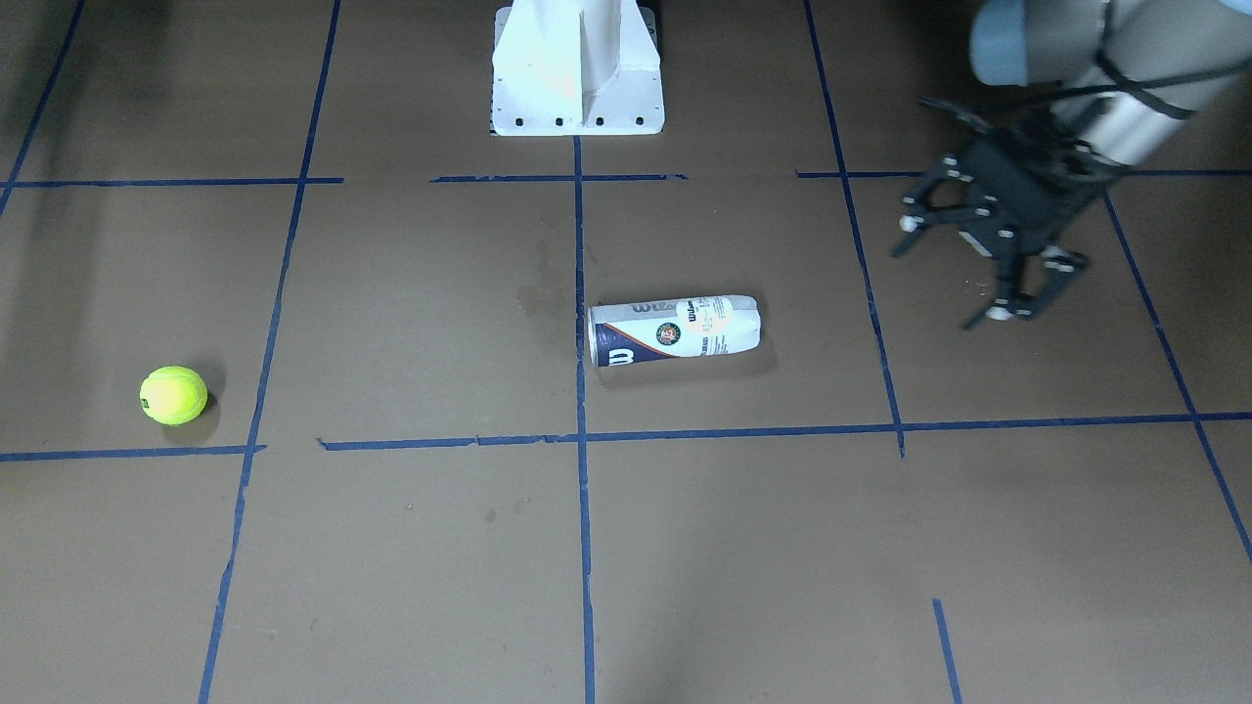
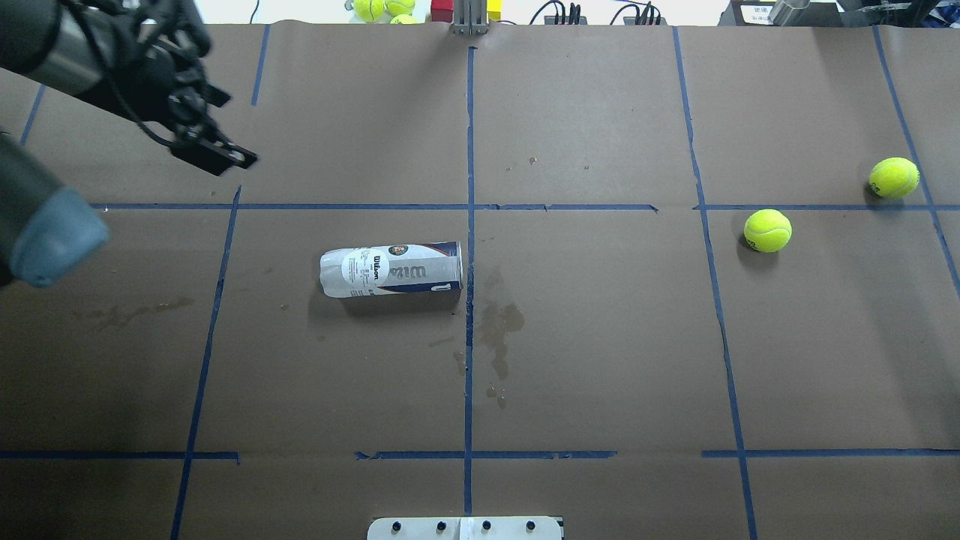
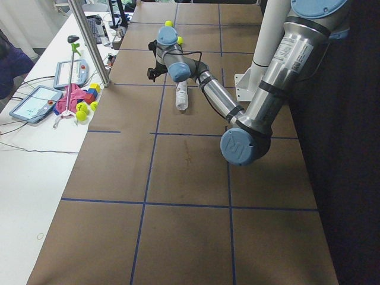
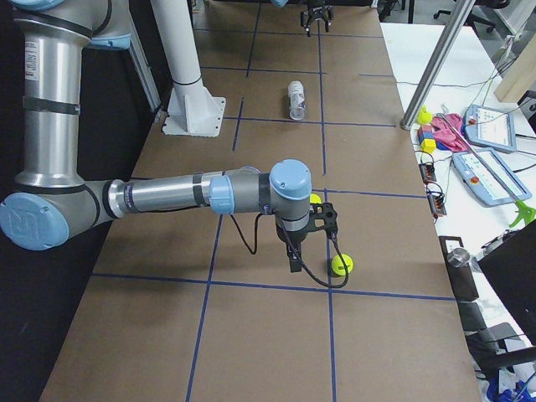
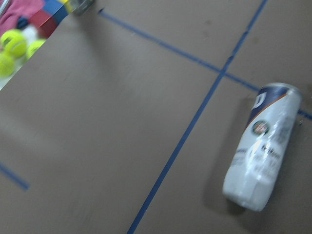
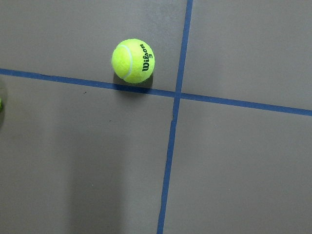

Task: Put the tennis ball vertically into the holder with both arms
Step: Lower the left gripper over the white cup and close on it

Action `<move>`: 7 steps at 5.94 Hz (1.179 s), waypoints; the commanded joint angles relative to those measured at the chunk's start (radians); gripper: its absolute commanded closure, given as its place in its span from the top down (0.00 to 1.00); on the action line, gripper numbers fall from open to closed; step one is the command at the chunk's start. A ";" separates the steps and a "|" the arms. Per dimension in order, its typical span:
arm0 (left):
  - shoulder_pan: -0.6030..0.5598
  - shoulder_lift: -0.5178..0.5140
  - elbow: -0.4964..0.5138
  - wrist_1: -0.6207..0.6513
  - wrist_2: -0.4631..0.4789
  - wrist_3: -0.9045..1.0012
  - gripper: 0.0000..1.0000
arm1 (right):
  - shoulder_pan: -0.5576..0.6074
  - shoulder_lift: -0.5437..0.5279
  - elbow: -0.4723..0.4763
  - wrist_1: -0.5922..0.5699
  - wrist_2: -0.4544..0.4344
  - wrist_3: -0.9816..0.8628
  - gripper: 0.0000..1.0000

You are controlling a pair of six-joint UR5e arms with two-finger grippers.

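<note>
Holder (image 2: 390,268): one, lying on its side at mid-table (image 2: 600,360).
Tennis balls: two, inner ball (image 2: 767,230) and outer ball (image 2: 894,178), well apart from holder.
Left gripper (image 1: 954,269): fingers spread, empty.
Right gripper (image 4: 295,261): near both balls, open, empty.

Likely robotics lab: left arm (image 3: 285,65), tape-gridded table (image 2: 600,337), teach pendants (image 4: 490,127).

The left end effector (image 1: 937,286) hangs with fingers spread wide; the right end effector (image 4: 308,243) points down, open and empty.
</note>
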 commanded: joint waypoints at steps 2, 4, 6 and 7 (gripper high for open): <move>0.175 -0.186 0.090 0.036 0.063 0.000 1.00 | 0.001 -0.001 0.001 0.004 0.006 0.000 1.00; 0.186 -0.313 0.260 0.090 0.068 0.023 1.00 | 0.001 -0.001 -0.001 0.004 0.015 0.001 1.00; 0.329 -0.303 0.277 0.091 0.225 0.036 1.00 | 0.001 -0.001 -0.001 0.004 0.018 0.000 1.00; 0.337 -0.300 0.291 0.093 0.232 0.078 1.00 | 0.001 -0.001 -0.001 0.004 0.020 0.000 1.00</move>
